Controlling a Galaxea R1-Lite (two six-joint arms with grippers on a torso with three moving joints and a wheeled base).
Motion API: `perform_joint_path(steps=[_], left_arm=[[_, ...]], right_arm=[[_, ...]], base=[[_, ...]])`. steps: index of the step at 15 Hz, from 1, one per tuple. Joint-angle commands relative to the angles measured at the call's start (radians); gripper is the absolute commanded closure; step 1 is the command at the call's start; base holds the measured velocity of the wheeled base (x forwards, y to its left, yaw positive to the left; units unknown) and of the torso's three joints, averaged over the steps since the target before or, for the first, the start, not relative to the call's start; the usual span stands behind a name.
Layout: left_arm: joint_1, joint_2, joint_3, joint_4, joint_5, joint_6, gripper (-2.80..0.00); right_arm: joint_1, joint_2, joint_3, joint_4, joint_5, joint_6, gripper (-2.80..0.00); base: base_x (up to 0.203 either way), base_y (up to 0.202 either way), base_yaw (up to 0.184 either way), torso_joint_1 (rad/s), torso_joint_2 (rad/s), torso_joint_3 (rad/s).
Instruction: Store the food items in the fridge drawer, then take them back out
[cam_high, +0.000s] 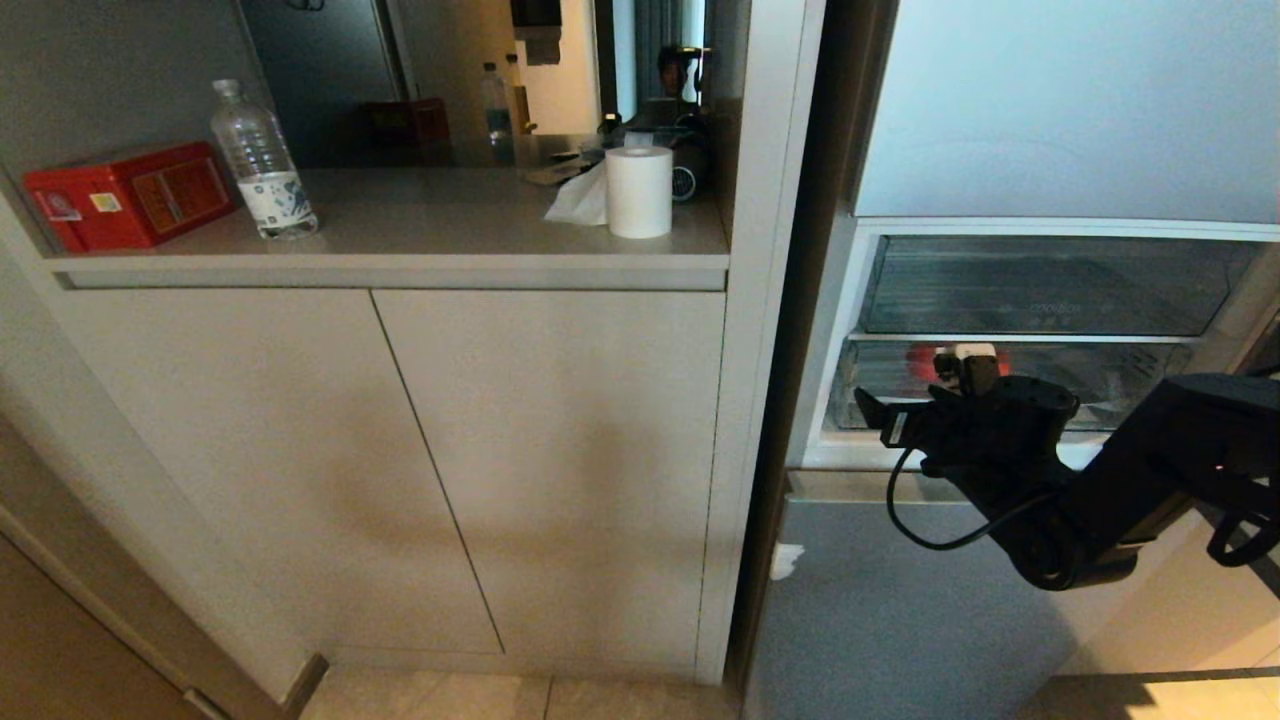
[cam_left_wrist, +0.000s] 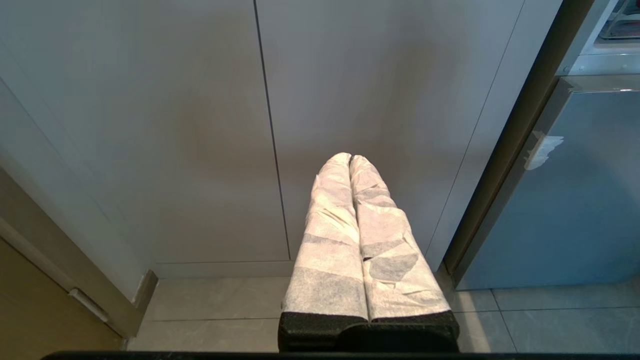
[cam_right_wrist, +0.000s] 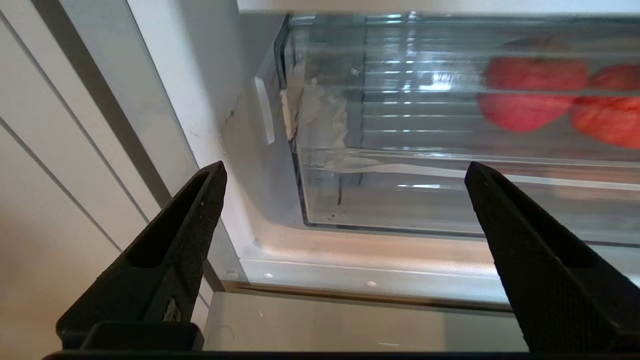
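An open fridge (cam_high: 1050, 150) stands beside pale cabinets (cam_high: 400, 450) whose counter (cam_high: 420, 215) holds a red box (cam_high: 130, 195), a water bottle (cam_high: 262, 165) and a paper roll (cam_high: 639, 192). The clear drawer (cam_right_wrist: 450, 150) sits low in the fridge, red food (cam_right_wrist: 532, 95) lying inside behind its front wall. The right gripper (cam_right_wrist: 345, 180) hangs just before the drawer, jaws spread wide, grasping nothing. The left gripper (cam_left_wrist: 350, 160), wrapped in white, is clenched, facing the cabinet doors.
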Motion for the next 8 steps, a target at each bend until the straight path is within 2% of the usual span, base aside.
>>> perform_joint_path(steps=[1,3,8], left_arm=[[0.000,-0.002,0.002,0.000,0.000,0.000,0.00],[0.000,-0.002,0.002,0.000,0.000,0.000,0.00],[0.000,-0.002,0.002,0.000,0.000,0.000,0.00]], right_arm=[[0.001,0.049,-0.046,-0.008,-0.002,0.002,-2.80],[0.001,0.074,-0.086,-0.009,-0.030,0.000,-2.80],[0.010,0.101,-0.153,-0.008,-0.032,0.000,-2.80]], base=[[0.000,0.000,0.000,0.000,0.00,0.000],[0.000,0.000,0.000,0.000,0.00,0.000],[0.000,0.000,0.000,0.000,0.00,0.000]])
